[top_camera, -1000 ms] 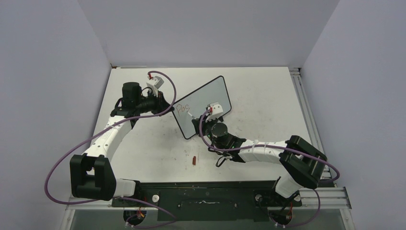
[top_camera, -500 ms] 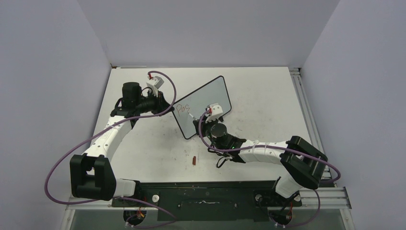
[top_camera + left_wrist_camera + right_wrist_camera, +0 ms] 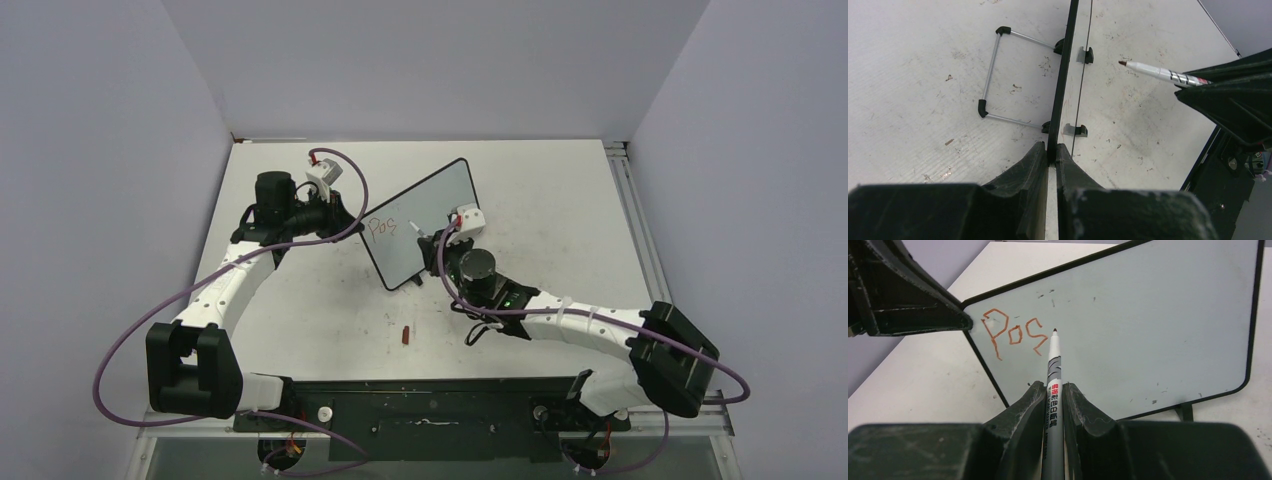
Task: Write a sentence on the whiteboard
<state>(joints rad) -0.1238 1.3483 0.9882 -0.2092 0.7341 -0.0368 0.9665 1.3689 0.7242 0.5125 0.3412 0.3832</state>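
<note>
Small red stubby item (image 3: 405,334) lying on smudged white tabletop (image 3: 560,190); metal rail (image 3: 630,200) along tabletop's right edge.

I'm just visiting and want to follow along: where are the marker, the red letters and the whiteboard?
marker (image 3: 1053,365): right wrist view, on its barrel below the tip.
red letters (image 3: 1015,335): right wrist view, on the middle letter, "o".
whiteboard (image 3: 437,197): top external view, on its blank face.

upright whiteboard (image 3: 430,200), red sentence (image 3: 1014,335) (only "Pos")
</note>
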